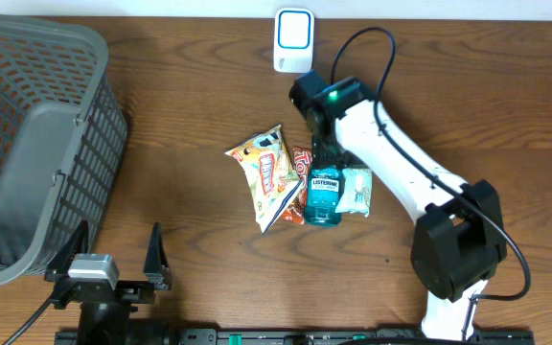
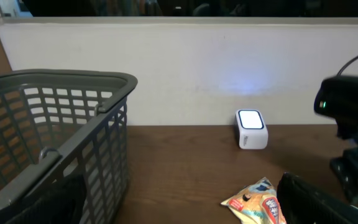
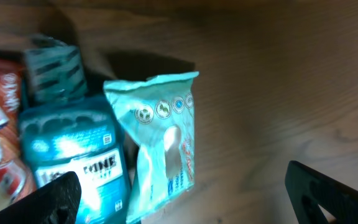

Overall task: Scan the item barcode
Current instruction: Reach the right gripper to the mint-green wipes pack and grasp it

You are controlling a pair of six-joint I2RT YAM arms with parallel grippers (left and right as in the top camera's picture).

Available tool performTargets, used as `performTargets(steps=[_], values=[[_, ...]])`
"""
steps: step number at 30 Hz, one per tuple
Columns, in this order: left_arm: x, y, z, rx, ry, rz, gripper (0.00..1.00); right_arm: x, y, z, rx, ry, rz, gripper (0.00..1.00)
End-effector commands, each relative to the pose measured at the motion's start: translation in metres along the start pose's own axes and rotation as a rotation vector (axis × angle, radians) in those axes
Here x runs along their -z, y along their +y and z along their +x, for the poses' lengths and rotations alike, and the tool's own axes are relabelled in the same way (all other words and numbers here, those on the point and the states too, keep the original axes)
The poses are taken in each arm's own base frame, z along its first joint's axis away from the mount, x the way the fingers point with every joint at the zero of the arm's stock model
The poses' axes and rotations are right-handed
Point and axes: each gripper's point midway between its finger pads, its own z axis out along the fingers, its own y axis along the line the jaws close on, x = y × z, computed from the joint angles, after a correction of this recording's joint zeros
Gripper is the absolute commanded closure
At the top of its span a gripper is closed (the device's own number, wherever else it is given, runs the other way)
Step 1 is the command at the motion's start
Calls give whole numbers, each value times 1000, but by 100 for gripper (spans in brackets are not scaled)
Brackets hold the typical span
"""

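Right tool [image 3: 180,177]: wide and empty, hovering over the heap in the middle of the table [image 1: 190,86].
Left tool [image 1: 117,235]: wide and empty, at the near edge beside the basket [image 1: 36,144], well apart from the heap.
Items: the pack [image 3: 166,137] lies flat, touching the bottle [image 3: 73,155], which lies label up. A red wrapper [image 1: 300,165] and a snack bag [image 1: 264,172] lie on the bottle's other side.
Scanner [image 1: 294,36]: lit, at the far edge, apart from the heap.
Step in hand: picking one item, most likely the pack (it sits nearest the middle between the fingers, though the bottle may be meant).
Barcode: none shows on the upturned faces, so it is probably underneath.
How to do it well: shift a little away from the bottle, since one finger hangs over it. Then come straight down with the fingers across the pack's narrow width. Grip near one end so the printed faces stay uncovered. Lift clear before swinging, then turn the coded face to the scanner's lit window and hold steady.
Risk: the soft pack may fold or slip, and a finger landing on the bottle would shove the whole heap.
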Motion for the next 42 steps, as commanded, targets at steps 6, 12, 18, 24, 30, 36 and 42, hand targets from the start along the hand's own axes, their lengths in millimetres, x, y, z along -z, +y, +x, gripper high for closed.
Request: performTargets(steps=[6,12,18,24,30,36,42], values=[[2,-2,-2,-9,-9,14,2,-46,-1,17,-32,-7,62,1],[2,-2,-2,-9,-9,14,2,-69,4,31,-30,7,52,3],[2,-2,-2,-9,-9,14,2,-88,2,45,9,21,64,12],[2,-2,-2,-9,-9,14,2,-97,1,49,64,17,68,31],[2,-2,-2,-9,-9,14,2,-97,-1,45,100,-4,84,59],[2,-2,-2,-9,-9,14,2,-96,3,43,125,-8,66,99],[2,-2,-2,-9,-9,13,2,-70,47,51,290,111,-276,99]])
